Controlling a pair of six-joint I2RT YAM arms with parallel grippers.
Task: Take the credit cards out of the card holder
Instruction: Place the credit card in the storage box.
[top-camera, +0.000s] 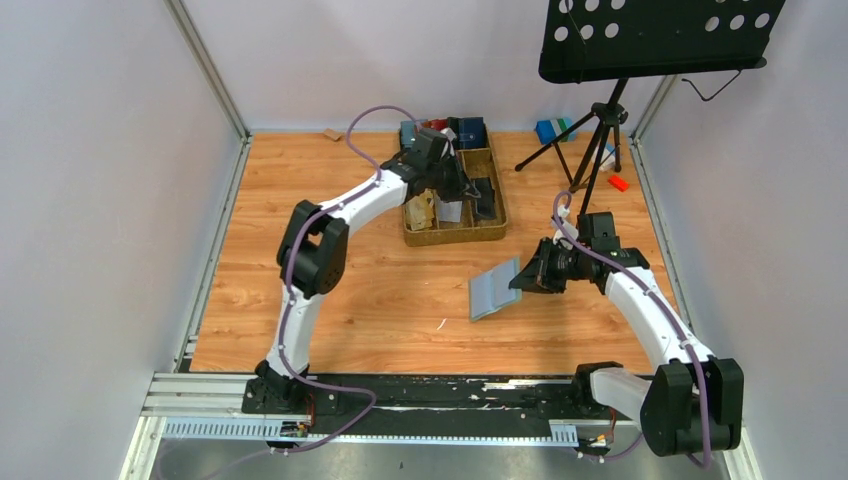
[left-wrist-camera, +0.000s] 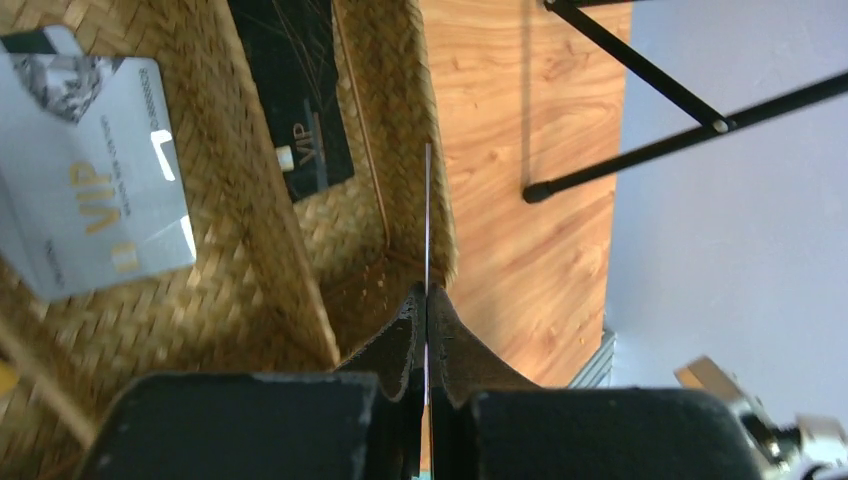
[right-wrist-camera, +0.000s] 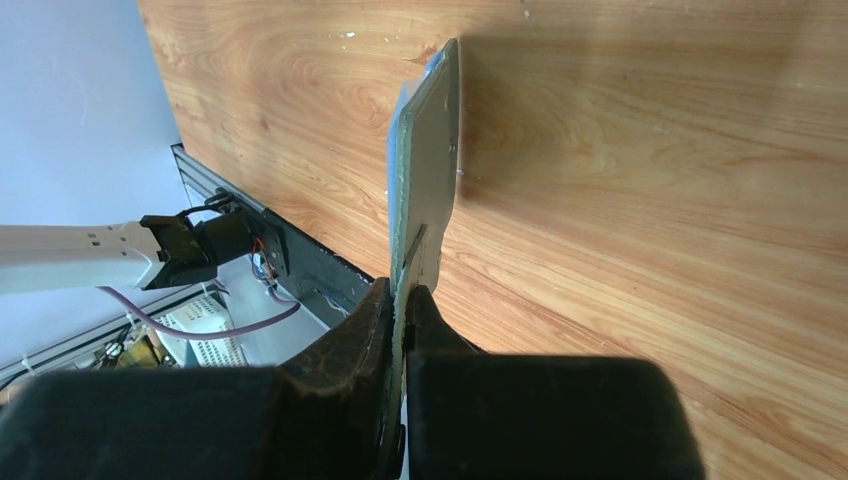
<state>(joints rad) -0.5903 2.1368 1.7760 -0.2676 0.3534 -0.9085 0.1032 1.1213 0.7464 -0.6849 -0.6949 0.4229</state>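
We find open passage over the bare wooden tabletop (top-camera: 390, 310) left of and in front of the woven basket (top-camera: 455, 238), bounded by the enclosure walls (top-camera: 100, 200). At the far right the tripod (top-camera: 608, 113) spreads its legs across the table and the perforated music-stand desk (top-camera: 650, 40) overhangs that corner, obstructing approach from above and from the side. Wicker dividers (left-wrist-camera: 260, 200) and the outer wall (left-wrist-camera: 410, 100) hem the basket's compartments. The left gripper (left-wrist-camera: 427, 295), pinching a credit card (left-wrist-camera: 427, 220), occupies the space above them, and the card holder (top-camera: 494, 289) clamped in the right gripper (right-wrist-camera: 403, 295) blocks the lane between basket and right arm.
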